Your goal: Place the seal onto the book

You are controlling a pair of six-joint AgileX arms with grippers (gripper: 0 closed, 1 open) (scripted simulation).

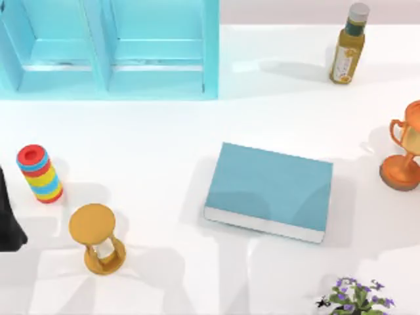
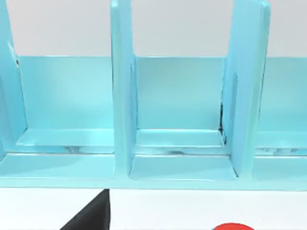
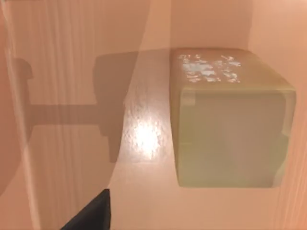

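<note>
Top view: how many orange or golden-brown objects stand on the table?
2: the hourglass near the front left, and the trophy cup at the right edge, partly cut off. Others may lie outside the frame.

Teal book (image 1: 272, 185), cyan shelf (image 1: 108, 49) — orange trophy (image 1: 405, 147), striped stack (image 1: 40, 173).
</note>
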